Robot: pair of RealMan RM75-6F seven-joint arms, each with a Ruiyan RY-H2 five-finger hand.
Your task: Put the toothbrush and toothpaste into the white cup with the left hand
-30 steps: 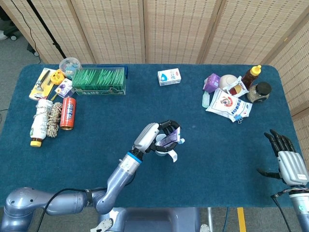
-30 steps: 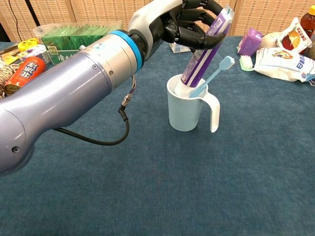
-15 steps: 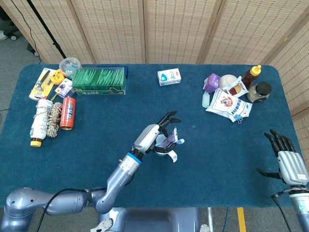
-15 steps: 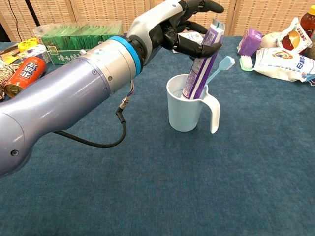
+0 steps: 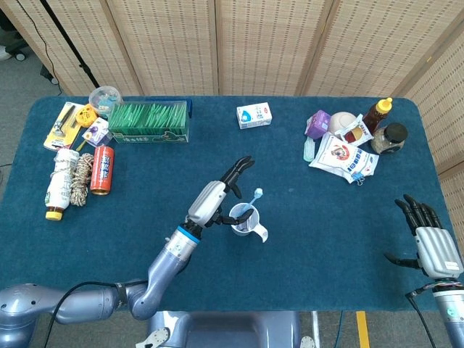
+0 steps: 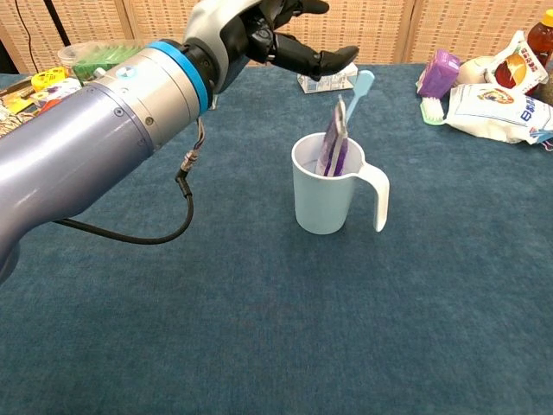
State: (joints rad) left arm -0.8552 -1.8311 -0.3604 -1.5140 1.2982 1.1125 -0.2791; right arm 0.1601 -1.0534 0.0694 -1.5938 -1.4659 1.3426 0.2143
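The white cup [image 6: 327, 194] [image 5: 245, 222] stands upright mid-table, its handle to the right. A purple toothpaste tube [image 6: 333, 143] stands inside it, its crimped end above the rim. A light blue toothbrush [image 6: 358, 91] [image 5: 253, 199] leans in the cup, head up. My left hand [image 6: 268, 35] [image 5: 221, 190] hovers up and to the left of the cup, fingers spread, holding nothing and clear of the tube. My right hand [image 5: 426, 239] stays at the table's right edge, fingers spread and empty.
A green box [image 5: 148, 121], red can [image 5: 104, 170], bottle [image 5: 59, 183] and small items crowd the back left. A white carton [image 5: 254, 115] lies at the back centre. Snack bags [image 5: 342, 156], a purple box [image 6: 439, 71], green toothbrush [image 6: 432, 109] and jars sit at the back right.
My left hand let go of the toothpaste tube, which dropped deeper into the cup. The hand opened and drew away up and to the left. The right hand stayed still.
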